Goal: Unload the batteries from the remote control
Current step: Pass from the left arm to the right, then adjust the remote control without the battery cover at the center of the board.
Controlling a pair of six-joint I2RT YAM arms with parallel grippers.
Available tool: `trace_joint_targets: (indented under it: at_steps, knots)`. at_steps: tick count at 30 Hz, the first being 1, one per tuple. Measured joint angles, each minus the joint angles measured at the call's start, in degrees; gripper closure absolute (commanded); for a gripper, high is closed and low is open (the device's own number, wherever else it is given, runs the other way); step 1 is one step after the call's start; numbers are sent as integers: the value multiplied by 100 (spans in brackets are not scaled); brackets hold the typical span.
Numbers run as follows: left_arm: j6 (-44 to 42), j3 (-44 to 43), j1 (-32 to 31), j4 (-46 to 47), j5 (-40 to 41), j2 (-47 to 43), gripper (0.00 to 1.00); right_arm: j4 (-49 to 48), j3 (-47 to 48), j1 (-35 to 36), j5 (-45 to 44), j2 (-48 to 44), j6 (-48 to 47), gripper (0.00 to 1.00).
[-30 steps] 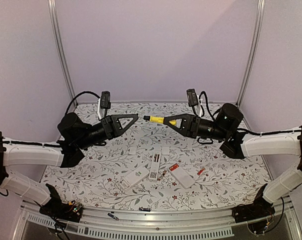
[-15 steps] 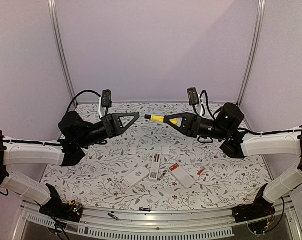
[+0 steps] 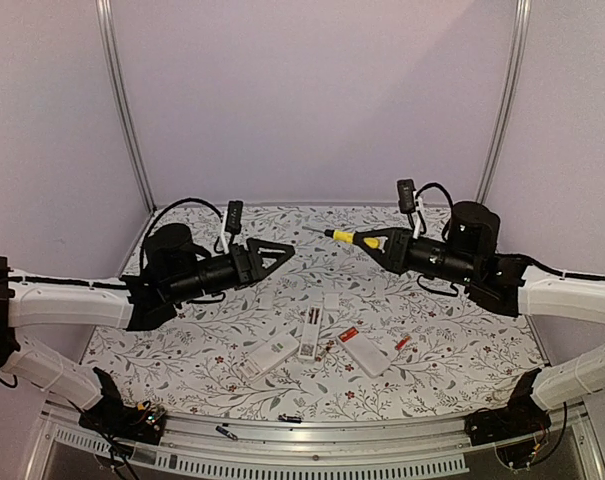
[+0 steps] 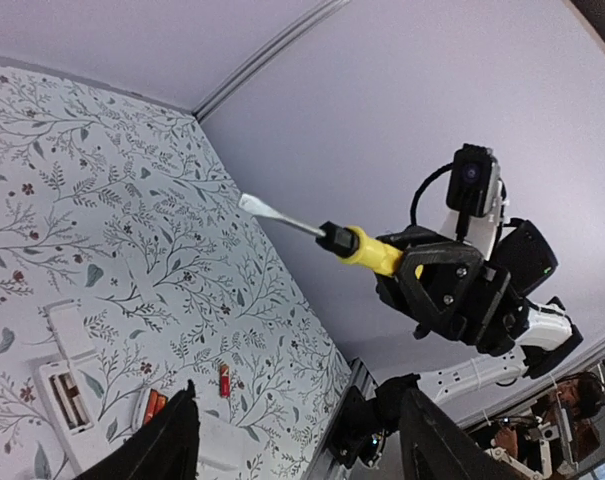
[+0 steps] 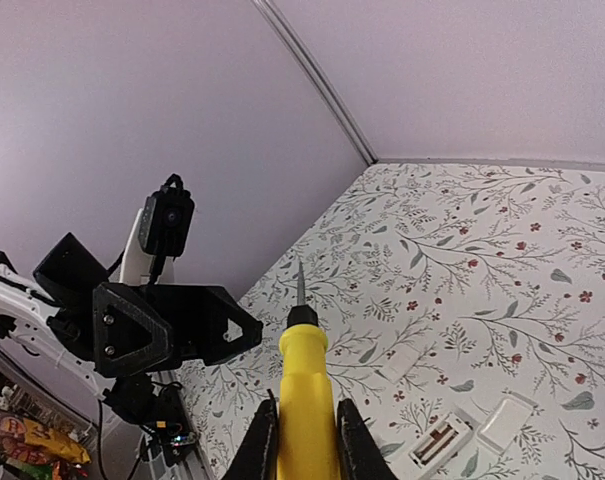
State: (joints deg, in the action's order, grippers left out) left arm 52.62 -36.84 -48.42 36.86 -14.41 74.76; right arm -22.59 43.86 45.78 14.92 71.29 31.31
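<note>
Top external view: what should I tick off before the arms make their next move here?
1. Screwdriver secure in right gripper: ok, jaws shut on the yellow handle.
2. Left gripper free: ok, open and empty.
3. Arms apart: ok, clear gap between blade tip and left gripper.
4. Batteries out: not ok, red-orange ones sit in the right-hand remote; a loose battery lies beside it.
5. Middle remote and left remote emptied: cannot tell.

From high above the near edge we overlook the whole table (image 3: 182, 340). Our wrist views face each other, left and right, sharing its middle.
</note>
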Motion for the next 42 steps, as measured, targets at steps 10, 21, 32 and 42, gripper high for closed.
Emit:
trace_joint_targets:
  at_steps: [10, 21, 32, 42]
  knots:
    - [844, -793, -815, -564, 330, 1714, 32, 2549, -278, -155, -1692, -702, -498, 100]
    - [1261, -1864, -1045, -1425, 212, 2846, 32, 3709, -1128, -76, -1508, -1073, -144, 100]
    - [1263, -2131, -1108, -2295, 225, 3211, 32, 4070, -1320, 129, -1279, -1121, 234, 100]
    - [1252, -2131, -1147, -2487, 280, 3220, 32, 4275, -1368, 251, -1082, -1331, 428, 100]
